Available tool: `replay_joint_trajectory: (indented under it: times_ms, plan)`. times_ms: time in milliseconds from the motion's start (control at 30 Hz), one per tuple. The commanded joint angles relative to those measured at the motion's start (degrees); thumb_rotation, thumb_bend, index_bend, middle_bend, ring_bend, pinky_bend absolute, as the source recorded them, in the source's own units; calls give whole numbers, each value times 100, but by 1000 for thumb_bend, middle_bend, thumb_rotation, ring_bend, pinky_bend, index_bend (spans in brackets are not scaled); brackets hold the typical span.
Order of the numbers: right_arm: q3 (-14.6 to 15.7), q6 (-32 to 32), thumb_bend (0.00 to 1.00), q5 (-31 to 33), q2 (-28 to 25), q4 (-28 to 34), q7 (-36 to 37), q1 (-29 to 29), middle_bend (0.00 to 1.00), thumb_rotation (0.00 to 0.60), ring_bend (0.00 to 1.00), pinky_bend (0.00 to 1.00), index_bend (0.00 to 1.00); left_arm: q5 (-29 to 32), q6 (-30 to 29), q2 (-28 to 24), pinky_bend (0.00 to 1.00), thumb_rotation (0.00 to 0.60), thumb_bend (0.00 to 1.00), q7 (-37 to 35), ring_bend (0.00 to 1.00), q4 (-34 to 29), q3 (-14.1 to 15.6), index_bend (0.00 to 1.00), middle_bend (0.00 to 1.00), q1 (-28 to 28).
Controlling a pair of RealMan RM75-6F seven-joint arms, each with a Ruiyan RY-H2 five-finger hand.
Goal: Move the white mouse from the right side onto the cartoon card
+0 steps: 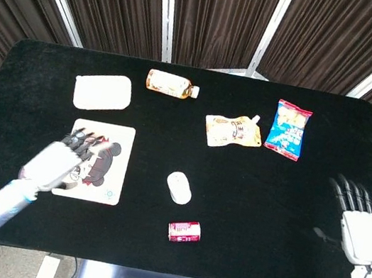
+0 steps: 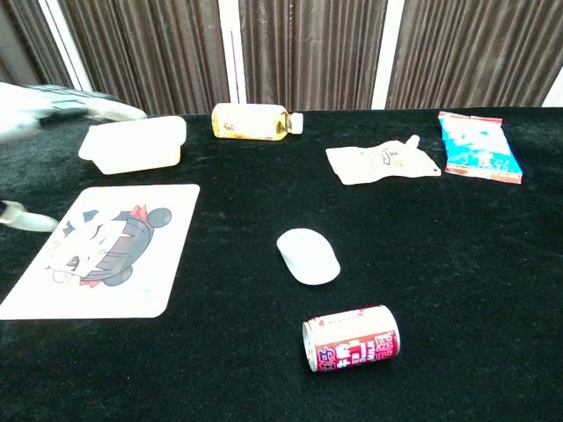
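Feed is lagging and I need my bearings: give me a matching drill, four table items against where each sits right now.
Items:
1. white computer mouse
2. red and white drink can
3. orange plastic drink bottle
4. blue snack packet

Places:
A. far right of the table
B. lying on its side nearest the front edge
C. mid-table, right of the cartoon card
D. far edge, beside the white lidded box

Pairs: 1-C, 2-B, 3-D, 4-A

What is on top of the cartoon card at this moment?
Nothing rests on the cartoon card. In the head view the left hand covers its left edge, but the chest view shows it raised above the card. The white mouse lies apart, on the black table.
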State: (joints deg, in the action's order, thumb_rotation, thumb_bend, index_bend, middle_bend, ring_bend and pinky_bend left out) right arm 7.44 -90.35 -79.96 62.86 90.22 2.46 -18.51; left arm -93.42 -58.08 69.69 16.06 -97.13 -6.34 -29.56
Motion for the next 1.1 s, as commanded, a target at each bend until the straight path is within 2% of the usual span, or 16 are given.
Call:
replay_joint_trajectory:
  times_ms: [33, 167, 267, 433, 633, 833, 900, 1000, 1100]
  plan:
    - [-46, -113, 0, -40, -52, 120, -61, 213, 0, 600, 0, 0, 0, -38, 805, 788, 0, 600, 6, 801, 0, 381, -261, 74, 0, -839]
    - [-127, -192, 0, -65, -43, 98, -151, 403, 0, 600, 0, 0, 0, 13, 1141, 1430, 0, 600, 14, 1427, 0, 822, -393, 85, 0, -1313]
    - [-182, -180, 0, -55, -68, 81, -161, 461, 0, 600, 0, 0, 0, 207, 1452, 1773, 0, 600, 15, 1701, 0, 1005, -474, 85, 0, -1579]
    - [-346, -95, 0, 9, -134, -1, 27, 542, 0, 600, 0, 0, 0, 641, 1987, 2626, 0, 600, 22, 2414, 0, 1615, -631, 85, 0, -2138]
    - [-502, 80, 0, 100, -137, -125, 195, 593, 0, 600, 0, 0, 0, 1067, 2315, 3278, 0, 600, 49, 2832, 0, 2296, -693, 90, 0, -2561]
    - [-674, 299, 0, 200, -143, -223, 305, 663, 0, 600, 0, 0, 0, 1245, 2428, 3601, 0, 600, 49, 2986, 0, 2810, -632, 121, 3, -2938]
    - [-730, 324, 0, 214, -157, -222, 329, 688, 0, 600, 0, 0, 0, 1249, 2435, 3650, 11, 600, 53, 2930, 10, 2919, -614, 150, 29, -3028]
    - [-802, 348, 0, 223, -159, -237, 347, 727, 0, 600, 0, 0, 0, 1254, 2455, 3724, 97, 600, 101, 2805, 85, 3052, -581, 246, 132, -3152]
    - [-866, 395, 0, 232, -156, -259, 370, 754, 0, 600, 0, 0, 0, 1218, 2486, 3764, 260, 600, 223, 2770, 250, 3157, -514, 417, 326, -3282]
